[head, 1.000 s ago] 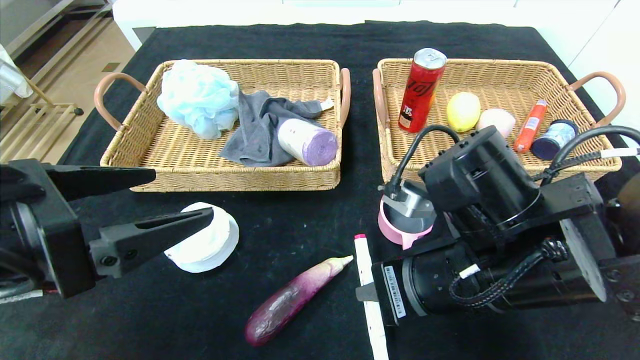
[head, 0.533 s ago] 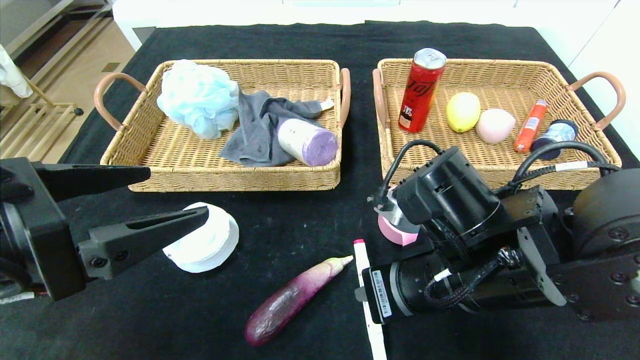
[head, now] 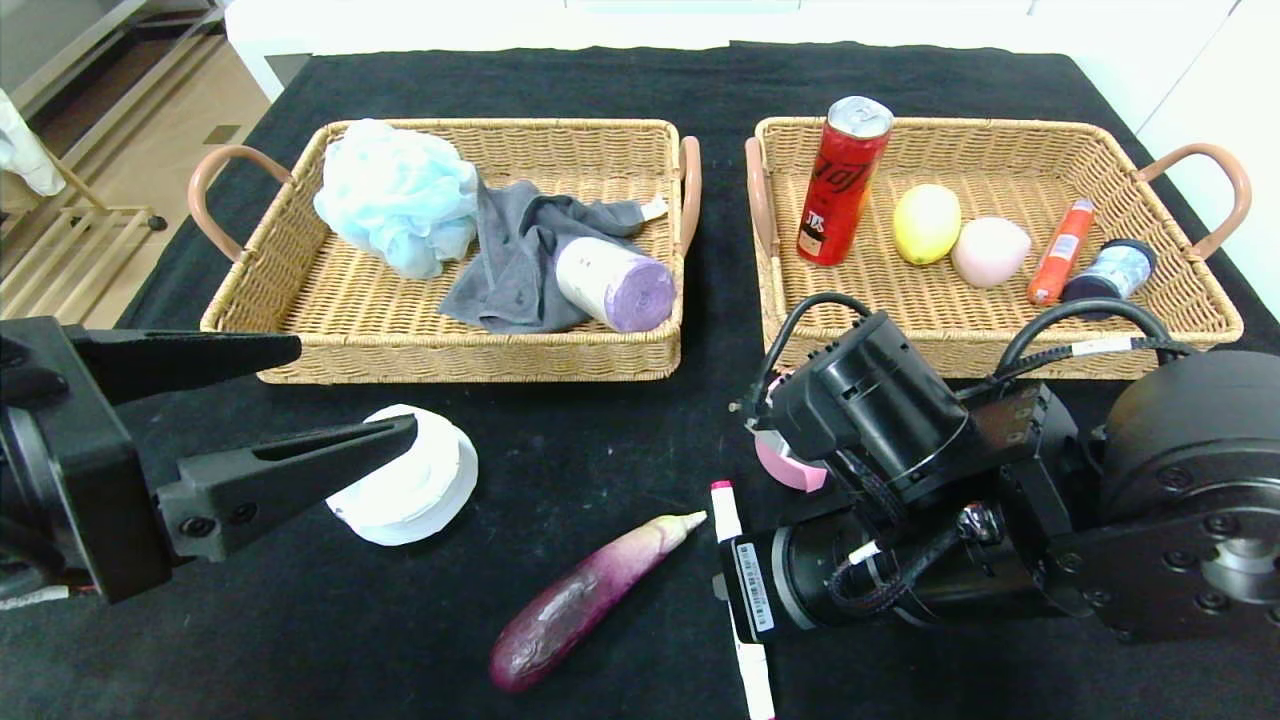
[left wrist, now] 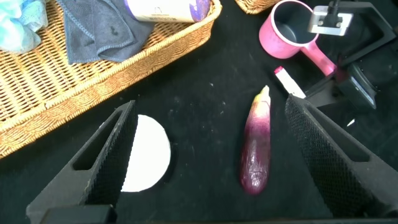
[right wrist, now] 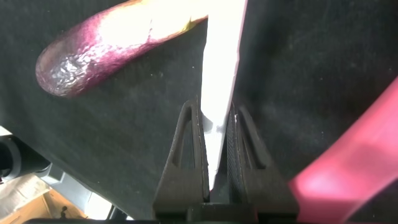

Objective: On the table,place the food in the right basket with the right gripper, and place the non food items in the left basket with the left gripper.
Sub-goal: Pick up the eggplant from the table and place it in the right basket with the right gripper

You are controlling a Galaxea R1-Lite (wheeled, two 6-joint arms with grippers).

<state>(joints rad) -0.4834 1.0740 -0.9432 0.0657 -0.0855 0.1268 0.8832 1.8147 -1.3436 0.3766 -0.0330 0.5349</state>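
On the black surface (head: pixel 620 420), an eggplant (head: pixel 580 598) lies beside a white marker (head: pixel 745 640) that runs under the right arm, with a pink cup (head: pixel 785 468) partly hidden behind it. The left end effector (head: pixel 300 400) hangs with jaws spread over a white round lid (head: pixel 420 490). The left basket (head: pixel 300 330) holds cloths and a roll; the right basket (head: pixel 1000 345) holds a red can (head: pixel 842 180) and a lemon (head: pixel 926 222).

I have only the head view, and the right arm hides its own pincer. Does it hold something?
Observer: Yes, the right pincer is shut on the white marker.
Operator: Does it touch the eggplant also?
Observer: No, the eggplant lies beside the marker, outside the pincer.
Operator: What is the pink thing behind the arm?
Observer: A pink cup with a handle, upright on the table.
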